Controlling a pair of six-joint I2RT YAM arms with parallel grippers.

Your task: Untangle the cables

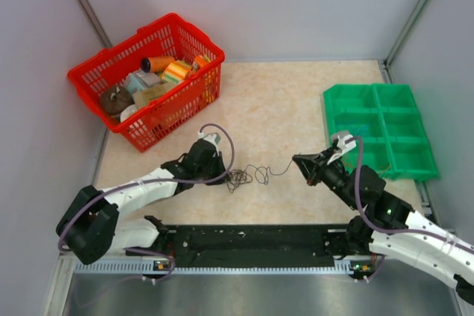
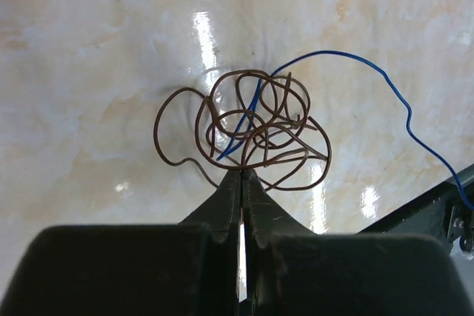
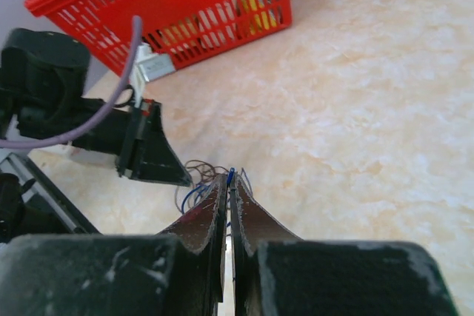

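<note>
My left hand (image 2: 243, 177) clamps the brown wire tangle (image 2: 244, 127) as an anchor while my right hand (image 3: 230, 180), set apart, pinches the blue wire (image 2: 385, 78) to draw it free.

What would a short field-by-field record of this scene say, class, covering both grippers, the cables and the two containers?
left gripper: shut on brown cable, at the tangle's edge
right gripper: shut on end of blue cable
cables: brown looped in a tangle, blue threaded through it
red basket: far left, holding assorted items
green tray: right side, divided into compartments
</note>
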